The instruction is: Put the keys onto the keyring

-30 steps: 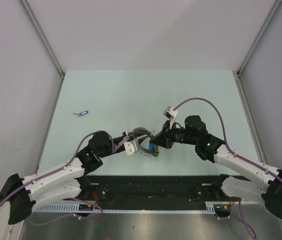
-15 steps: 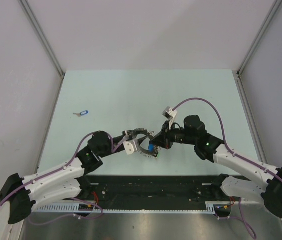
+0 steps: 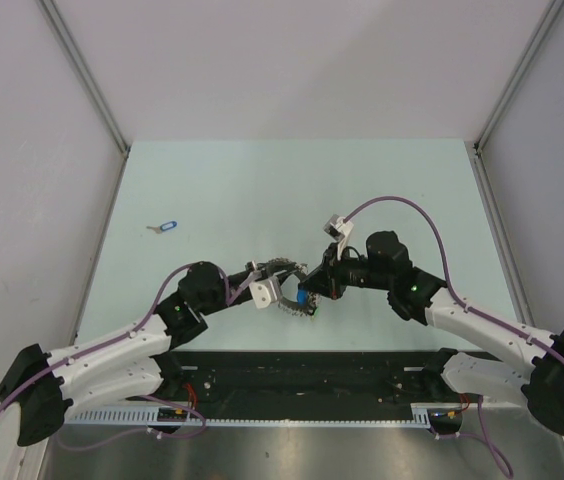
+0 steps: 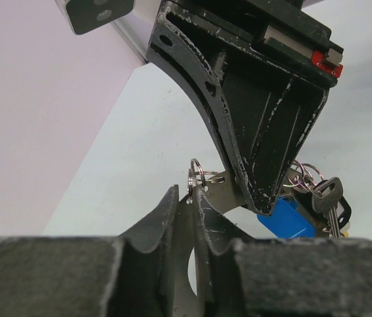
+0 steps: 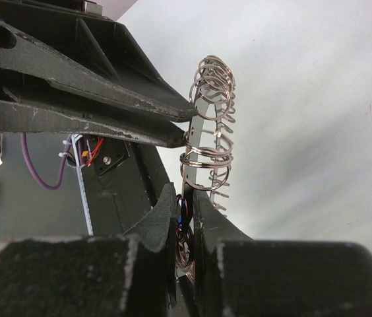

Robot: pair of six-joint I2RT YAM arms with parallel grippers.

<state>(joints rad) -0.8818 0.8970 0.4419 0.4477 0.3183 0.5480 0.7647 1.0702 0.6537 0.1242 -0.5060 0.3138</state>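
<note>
The keyring (image 3: 284,267) is held off the table between both grippers, just in front of the arm bases. My left gripper (image 3: 273,286) is slightly open at its edge (image 4: 218,194); the jaws (image 4: 186,198) are around a small split ring. My right gripper (image 3: 309,282) is shut on the opposite part of the ring (image 5: 207,142), where small split rings line the edge. Keys hang from the ring below the right gripper, one with a blue head (image 4: 285,218) and a silver one (image 4: 324,191). Another blue-headed key (image 3: 166,226) lies alone on the table at the left.
The pale green table (image 3: 292,190) is walled by grey panels left, right and behind. A black rail with cabling (image 3: 302,375) runs along the near edge between the arm bases. The right arm's purple cable (image 3: 402,205) loops above the grippers.
Both grippers stay together at the keyring. The left wrist has shifted a little and the ring has tilted slightly. The loose blue key has not moved.
</note>
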